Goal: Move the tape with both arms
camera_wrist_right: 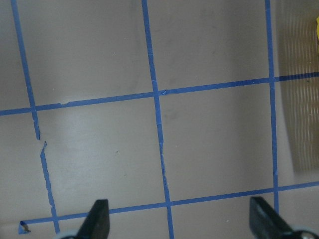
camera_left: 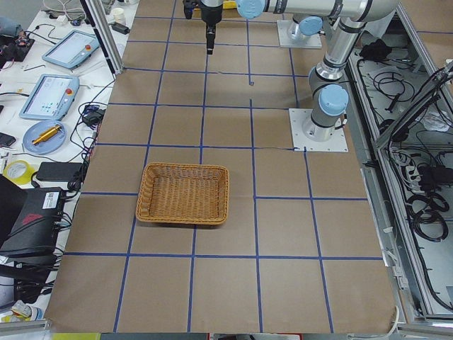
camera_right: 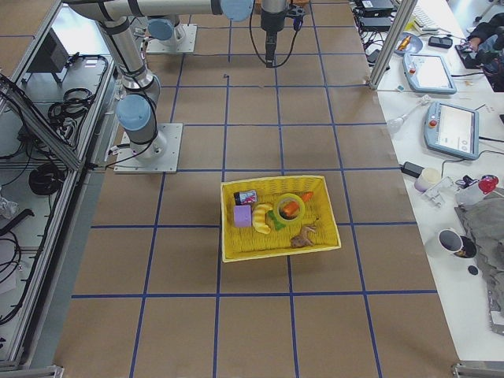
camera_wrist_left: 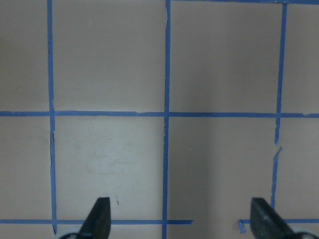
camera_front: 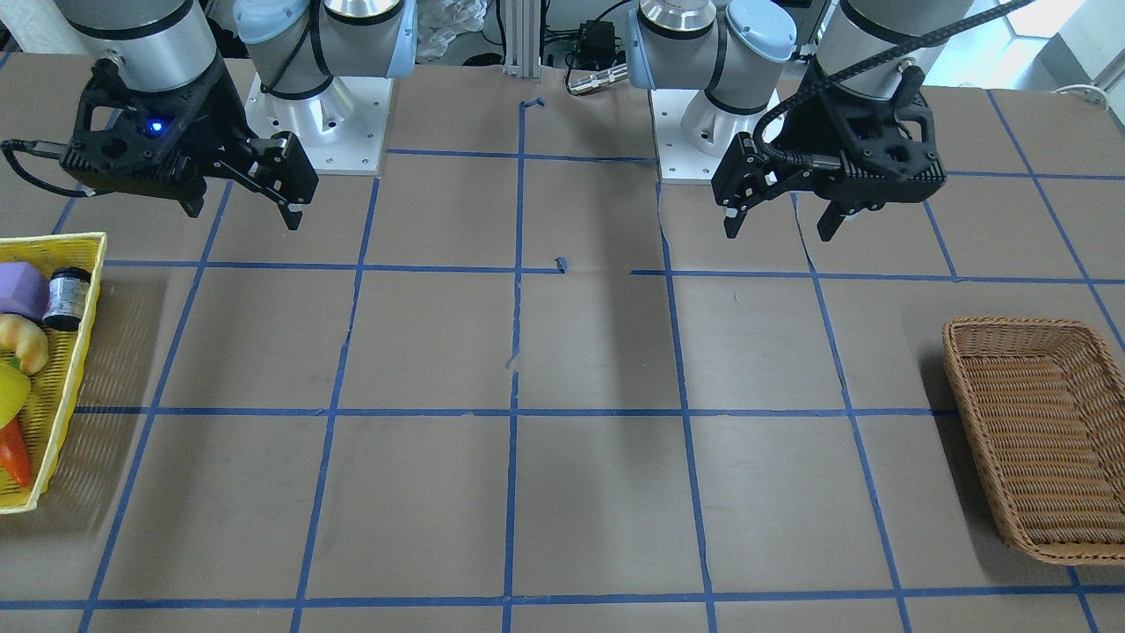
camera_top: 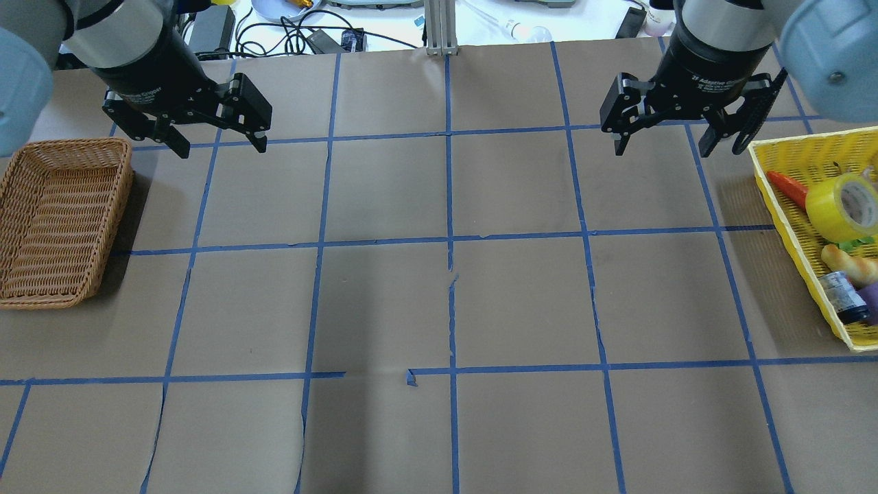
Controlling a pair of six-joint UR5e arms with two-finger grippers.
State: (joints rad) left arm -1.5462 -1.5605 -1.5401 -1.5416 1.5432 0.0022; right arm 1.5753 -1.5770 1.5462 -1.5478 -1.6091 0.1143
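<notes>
The yellow tape roll lies in the yellow basket at the table's right end, among other items. It also shows in the exterior right view. My right gripper hangs open and empty above the table, to the left of that basket. It shows in the front view and in its wrist view. My left gripper is open and empty above the table near the wicker basket. It also shows in the front view and in its wrist view.
The yellow basket also holds a carrot, a croissant, a small dark bottle and a purple block. The wicker basket has nothing in it. Brown paper with blue tape lines covers the table.
</notes>
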